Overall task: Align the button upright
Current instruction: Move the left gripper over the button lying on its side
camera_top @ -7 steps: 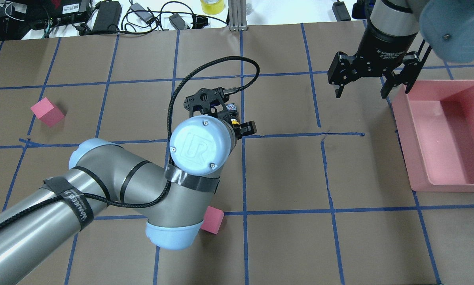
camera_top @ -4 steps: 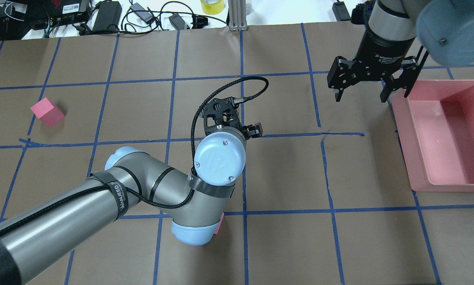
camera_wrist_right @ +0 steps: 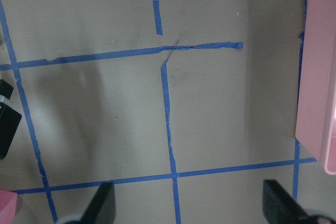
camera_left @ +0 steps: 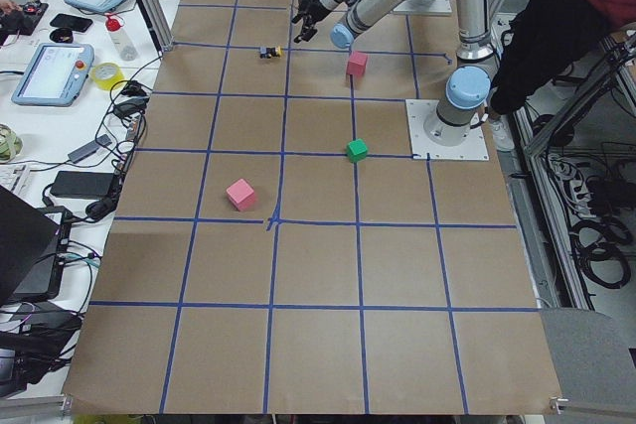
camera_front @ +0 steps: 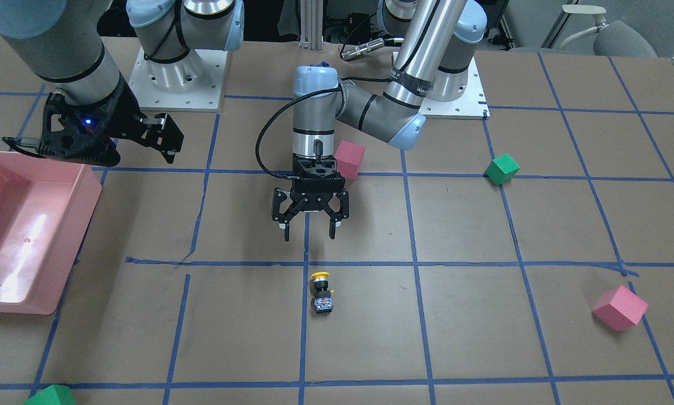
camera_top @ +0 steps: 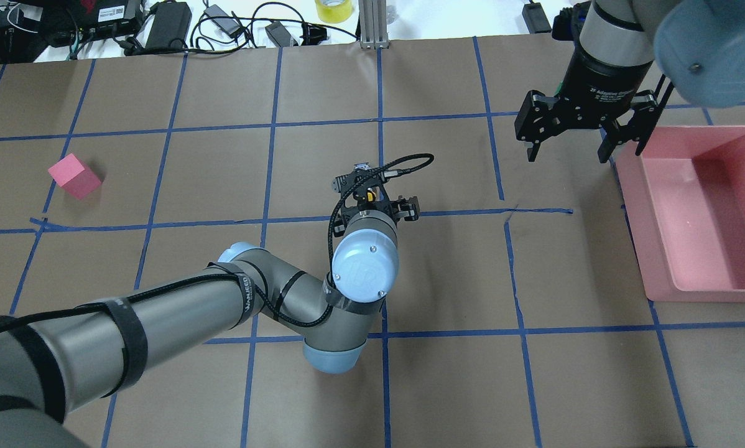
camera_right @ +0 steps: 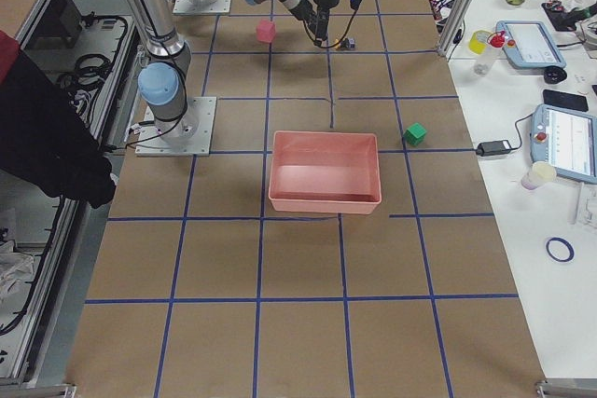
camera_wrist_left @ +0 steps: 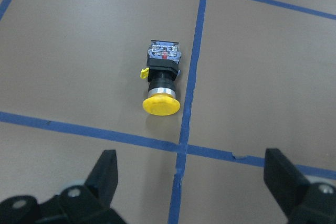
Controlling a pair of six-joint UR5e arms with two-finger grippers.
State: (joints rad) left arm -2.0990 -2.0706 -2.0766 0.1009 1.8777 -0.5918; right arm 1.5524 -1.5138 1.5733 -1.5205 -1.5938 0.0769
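The button (camera_front: 320, 292) lies on its side on the brown table, just past a blue tape line. Its yellow cap points toward the robot and its grey base points away. In the left wrist view the button (camera_wrist_left: 161, 82) is centred ahead of the fingers. In the overhead view its base shows too, past the gripper. My left gripper (camera_front: 309, 232) is open and empty, hovering above the table on the robot's side of the button. It is clear of the button and also shows in the left wrist view (camera_wrist_left: 191, 182). My right gripper (camera_top: 565, 152) is open and empty beside the pink bin.
A pink bin (camera_top: 629, 180) stands at the right side. One pink cube (camera_front: 349, 158) sits right behind my left wrist and another pink cube (camera_top: 74, 176) is at the far left. One green cube (camera_front: 502, 169) lies on my left side and another green cube (camera_front: 50, 395) is at the table's far edge.
My left arm swung right, drew back toward the robot and dropped lower, with the gripper still open. The button has not moved. My right gripper shifted slightly.
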